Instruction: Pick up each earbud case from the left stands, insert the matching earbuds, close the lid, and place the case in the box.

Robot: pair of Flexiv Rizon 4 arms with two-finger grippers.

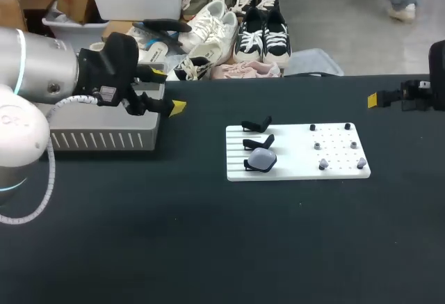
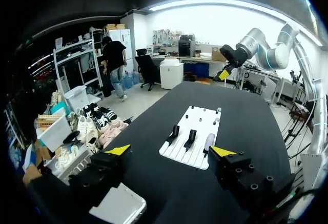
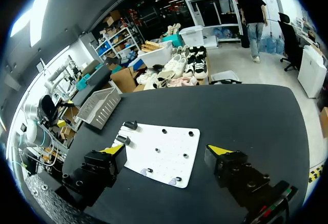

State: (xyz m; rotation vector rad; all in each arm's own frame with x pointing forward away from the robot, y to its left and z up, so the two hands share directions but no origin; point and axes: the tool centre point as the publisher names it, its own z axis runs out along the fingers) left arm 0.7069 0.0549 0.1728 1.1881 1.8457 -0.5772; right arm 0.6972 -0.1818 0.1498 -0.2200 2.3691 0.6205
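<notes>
Hiding most of its stand (image 1: 249, 168), one earbud case (image 1: 262, 157) sits; both jaws gape empty.

Pale earbud case (image 1: 262, 157) sits on nearest stand (image 1: 249, 168).

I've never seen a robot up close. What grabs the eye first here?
The white board stands out on the black table, right of the middle, with a pale earbud case on the nearest of its three black stands. At the left, the left end effector, yellow-tipped and open, hovers above a grey box.
</notes>
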